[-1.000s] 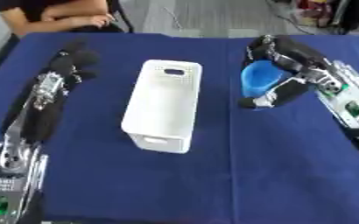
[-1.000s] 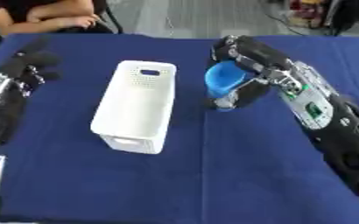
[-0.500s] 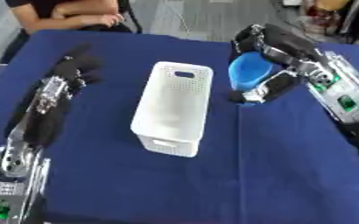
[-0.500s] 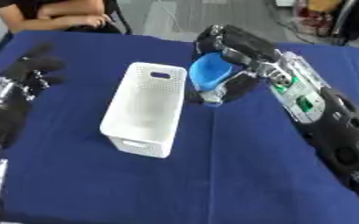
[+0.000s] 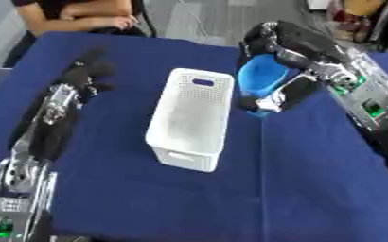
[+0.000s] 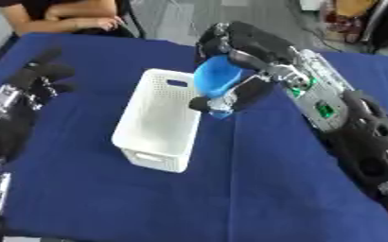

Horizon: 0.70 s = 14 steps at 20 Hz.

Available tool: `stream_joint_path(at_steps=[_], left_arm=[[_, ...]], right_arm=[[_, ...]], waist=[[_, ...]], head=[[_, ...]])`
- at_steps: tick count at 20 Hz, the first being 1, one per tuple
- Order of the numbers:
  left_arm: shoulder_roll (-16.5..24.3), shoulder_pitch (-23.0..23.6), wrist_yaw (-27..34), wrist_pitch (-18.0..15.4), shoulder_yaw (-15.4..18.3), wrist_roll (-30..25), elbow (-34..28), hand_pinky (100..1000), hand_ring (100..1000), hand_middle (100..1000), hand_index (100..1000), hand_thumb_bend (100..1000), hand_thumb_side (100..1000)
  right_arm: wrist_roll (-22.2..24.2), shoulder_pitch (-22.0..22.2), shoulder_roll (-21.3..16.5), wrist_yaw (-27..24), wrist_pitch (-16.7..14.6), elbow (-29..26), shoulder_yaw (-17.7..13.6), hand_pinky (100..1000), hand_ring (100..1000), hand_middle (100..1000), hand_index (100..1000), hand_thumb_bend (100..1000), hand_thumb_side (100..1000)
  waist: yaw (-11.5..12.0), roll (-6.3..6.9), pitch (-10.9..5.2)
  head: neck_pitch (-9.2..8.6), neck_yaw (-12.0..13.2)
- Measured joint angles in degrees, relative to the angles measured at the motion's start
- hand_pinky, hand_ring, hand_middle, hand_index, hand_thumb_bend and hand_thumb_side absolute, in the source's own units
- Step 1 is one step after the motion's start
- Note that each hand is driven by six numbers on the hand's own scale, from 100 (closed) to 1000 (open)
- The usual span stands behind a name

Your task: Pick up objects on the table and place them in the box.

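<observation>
My right hand (image 5: 282, 43) is shut on a blue cup-shaped object (image 5: 258, 79) and holds it in the air just right of the white box's far end, its thumb (image 5: 282, 97) curled under it. The white perforated box (image 5: 190, 117) stands lengthwise in the middle of the blue table and looks empty inside. Far to the left, my left hand (image 5: 83, 75) hovers above the cloth with its fingers relaxed, holding nothing.
The blue tablecloth (image 5: 296, 189) covers the whole table. A person (image 5: 73, 14) sits at the far left edge, arms folded, not touching anything. My right forearm (image 5: 366, 99) crosses the right side of the table.
My right hand has carried the blue object leftward, closer to the box's far right rim. The view has shifted a little. The left hand stays in place.
</observation>
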Motion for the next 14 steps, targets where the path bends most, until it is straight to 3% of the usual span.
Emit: stream_joint_path(at_steps=[6, 9, 14], left_arm=[[0.0, 0.0, 0.0, 0.1, -0.1, -0.3, 0.0, 813, 875, 995, 813, 100, 1000], [0.0, -0.1, 0.0, 0.1, -0.3, -0.5, 0.1, 814, 875, 995, 812, 100, 1000], [-1.0, -1.5, 0.6, 0.1, -1.0, -1.2, 0.2, 813, 874, 994, 812, 100, 1000]], right_arm=[[0.1, -0.7, 0.0, 0.0, 0.5, -2.4, 0.2, 125, 147, 273, 500, 456, 795], [0.2, -1.0, 0.0, 0.5, 1.6, -2.6, 0.4, 119, 204, 278, 500, 481, 806], [0.5, -1.1, 0.0, 1.6, 3.1, -2.7, 0.8, 123, 211, 284, 503, 488, 780]], waist=[[0.2, -0.3, 0.0], [0.6, -0.36, 0.0], [2.5, -0.55, 0.85]], head=[[-0.18, -0.5], [-0.45, -0.5], [-1.51, -2.1]])
